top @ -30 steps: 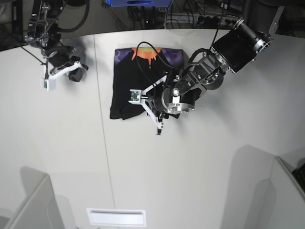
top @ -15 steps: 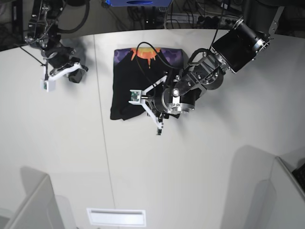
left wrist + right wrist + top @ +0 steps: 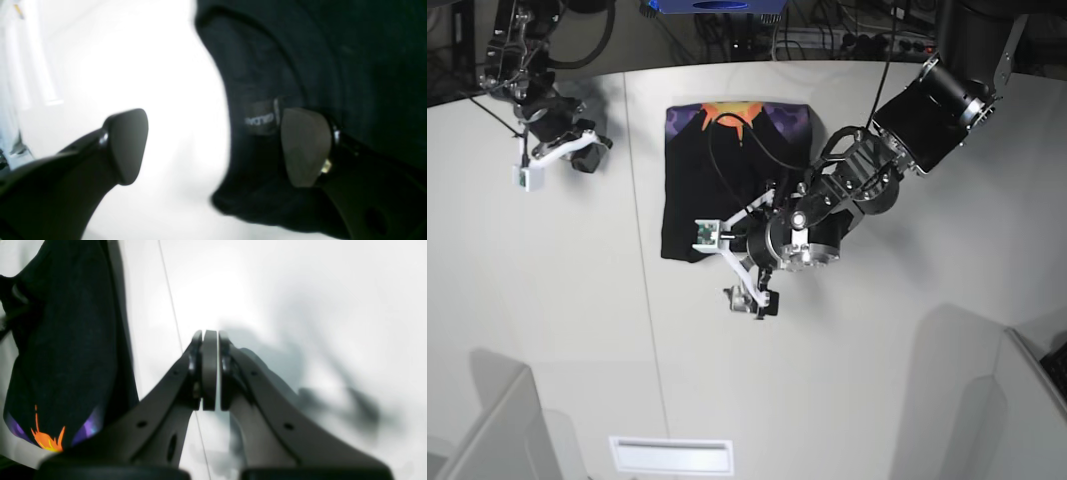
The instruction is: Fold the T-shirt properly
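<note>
A wide white table (image 3: 547,330) is seen, bare apart from one garment near its far edge. The T-shirt (image 3: 717,185) is laid flat there as a compact dark rectangle, black side up, with the orange and purple print showing only along the far end; the sleeves are not visible and are judged to be tucked inside. The folding is judged nearly or wholly done, with little left beyond perhaps a final fold or some squaring of the edges. The left gripper (image 3: 749,300) is held low over the table just beside the near edge of the cloth. In the left wrist view its fingers (image 3: 126,143) are spread wide apart, one over bare table and one against the hem beside a small sewn label (image 3: 262,118); nothing is clamped between them. The right gripper (image 3: 210,370) is parked well apart, its fingers pressed together and empty.
</note>
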Available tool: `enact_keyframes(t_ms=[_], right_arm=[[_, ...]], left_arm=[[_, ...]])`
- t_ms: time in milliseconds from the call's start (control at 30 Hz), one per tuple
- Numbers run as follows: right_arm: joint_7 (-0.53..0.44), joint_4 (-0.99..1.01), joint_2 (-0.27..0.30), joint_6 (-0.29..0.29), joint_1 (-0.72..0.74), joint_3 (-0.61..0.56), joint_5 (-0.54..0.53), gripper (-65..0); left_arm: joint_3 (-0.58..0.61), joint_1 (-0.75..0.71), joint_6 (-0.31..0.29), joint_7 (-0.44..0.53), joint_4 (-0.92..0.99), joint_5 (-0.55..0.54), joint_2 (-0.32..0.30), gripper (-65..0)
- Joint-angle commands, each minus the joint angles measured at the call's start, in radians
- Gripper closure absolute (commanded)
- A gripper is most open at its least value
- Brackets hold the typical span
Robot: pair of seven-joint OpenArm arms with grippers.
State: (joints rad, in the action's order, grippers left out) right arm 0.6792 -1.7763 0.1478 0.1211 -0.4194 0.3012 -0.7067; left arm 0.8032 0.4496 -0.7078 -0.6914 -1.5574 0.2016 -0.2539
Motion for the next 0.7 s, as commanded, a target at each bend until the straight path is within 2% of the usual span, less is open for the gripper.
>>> enact_keyframes(t_ms=[0, 167, 200, 233, 267, 300, 400, 533, 567, 667], right_arm=[[-0.019, -0.018, 0.009, 0.007, 0.001, 0.006, -0.011, 0.0], [-0.031, -0.058, 0.016, 0.007, -0.016, 0.006, -0.009, 0.0], [-0.046, -0.078, 0.016, 0.007, -0.023, 0.006, -0.009, 0.0], [-0.065, -0.098, 0.017, 0.007, -0.040, 0.006, -0.008, 0.0], [-0.080, -0.115, 0.019, 0.007, -0.051, 0.005, -0.008, 0.0], [-0.098, -0.135, 0.022, 0.007, -0.063, 0.005, -0.008, 0.0], [-0.131, -0.170, 0.059, 0.007, -0.091, -0.001, -0.008, 0.0], [-0.134, -0.201, 0.089, 0.007, -0.120, 0.003, -0.008, 0.0], [-0.134, -0.201, 0.102, 0.007, -0.128, 0.003, -0.008, 0.0], [-0.135, -0.201, 0.131, 0.009, -0.151, 0.003, -0.008, 0.0]], left_arm=[[-0.046, 0.022, 0.010, 0.009, -0.045, 0.003, 0.003, -60.2], [-0.250, -0.064, 0.010, 0.008, -0.202, 0.003, 0.003, -59.6], [-0.293, -0.093, 0.010, 0.008, -0.236, 0.003, 0.003, -57.4], [-0.338, -0.125, 0.010, 0.009, -0.269, 0.003, 0.003, -52.5], [-0.373, -0.159, 0.010, 0.011, -0.297, 0.003, 0.003, -46.1], [-0.413, -0.193, 0.010, 0.012, -0.328, 0.003, 0.003, -36.4], [-0.509, -0.282, 0.010, 0.012, -0.394, 0.003, 0.003, -0.2], [-0.658, -0.369, 0.010, 0.032, -0.415, 0.003, 0.003, 0.0], [-0.698, -0.392, 0.010, 0.074, -0.415, 0.003, 0.003, 0.0], [-0.822, -0.489, 0.010, 0.281, -0.412, 0.003, -0.002, 0.0]])
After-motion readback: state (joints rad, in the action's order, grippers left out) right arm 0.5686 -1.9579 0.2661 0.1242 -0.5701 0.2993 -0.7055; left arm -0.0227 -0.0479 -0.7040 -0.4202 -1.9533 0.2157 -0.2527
